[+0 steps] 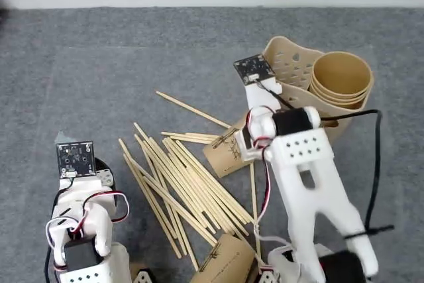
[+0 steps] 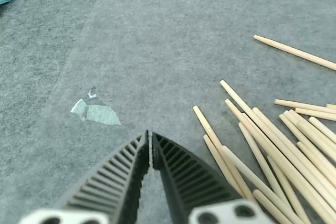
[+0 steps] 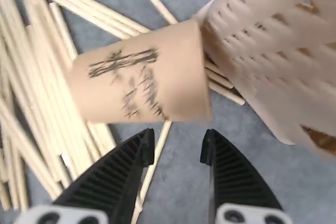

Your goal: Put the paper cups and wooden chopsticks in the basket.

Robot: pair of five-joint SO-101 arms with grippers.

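Left gripper [image 2: 150, 139]: fully closed, ribbed tips pressed together, nothing held. Low over bare grey mat [image 2: 157, 35], just beside the near ends of the wooden chopsticks [image 2: 273, 150]. Small pale scrap [image 2: 97, 113] on the mat on the other side of the tips.

Right gripper [image 3: 177, 142]: jaws partly open, nothing between them. Just short of a printed paper cup [image 3: 139, 80] on its side, not touching it.

That cup [image 1: 225, 152]: lying across a few chopsticks [image 3: 31, 77], wide rim end toward the basket [image 3: 273, 51] and right against its perforated wall (contact looks likely, hard to confirm).

Basket [image 1: 285, 57]: upright at the far right of the mat [image 1: 132, 64], with a nested stack of cups [image 1: 341, 77] inside, mouths up.

Second printed cup [image 1: 225, 263]: on its side at the near edge, between the two arm bases, touching the lower end of the chopstick pile.

Chopstick pile [image 1: 185, 187]: loose diagonal fan in the middle of the mat, between the arms. One stray stick [image 1: 192, 109] apart from the fan, farther back, angled toward the basket.
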